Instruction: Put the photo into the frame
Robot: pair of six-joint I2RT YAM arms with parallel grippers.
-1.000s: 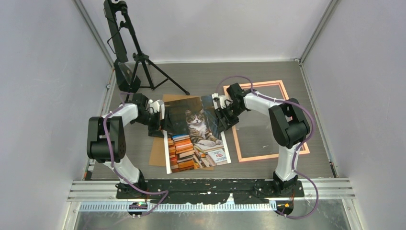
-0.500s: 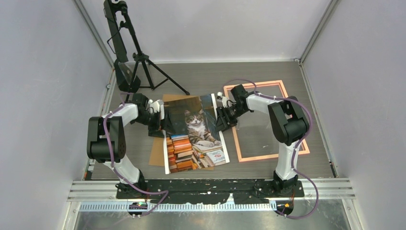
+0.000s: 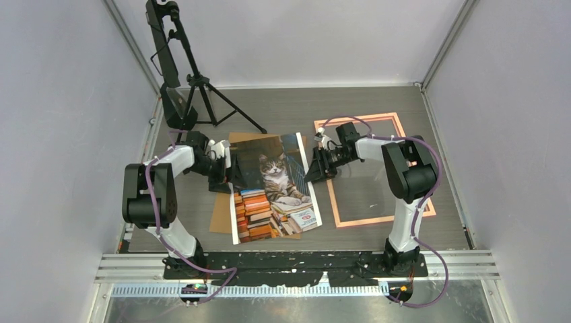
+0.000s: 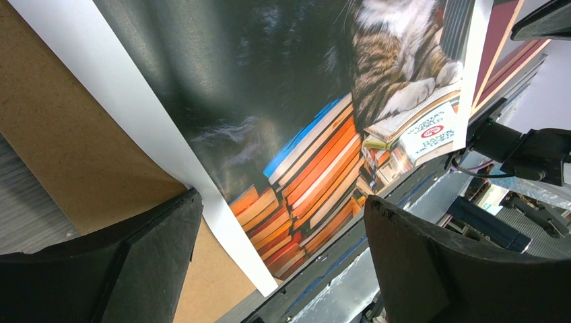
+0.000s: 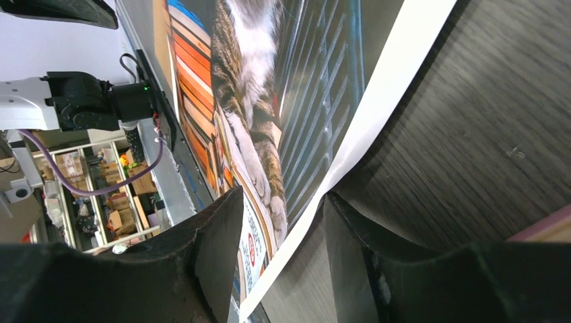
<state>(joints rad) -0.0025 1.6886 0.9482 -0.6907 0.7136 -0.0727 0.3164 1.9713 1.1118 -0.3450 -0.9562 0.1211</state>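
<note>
the photo (image 3: 273, 185) — large glossy print of a tabby cat on book stacks — lies face up on a plain brown backing board (image 3: 221, 219), just left of the thin salmon-pink rectangular frame (image 3: 377, 220), not in it. left gripper (image 3: 227, 176): jaws spread wide at the photo's left edge. right gripper (image 3: 314, 172): jaws partly apart, white right border between them.

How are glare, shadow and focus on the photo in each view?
Top external: the photo is sharp and evenly lit. Left wrist: pale sheen streaks its dark glossy area; the left gripper's fingers are dark and soft-edged. Right wrist: print sharp, white border bright; the right gripper's fingers are unlit.
</note>
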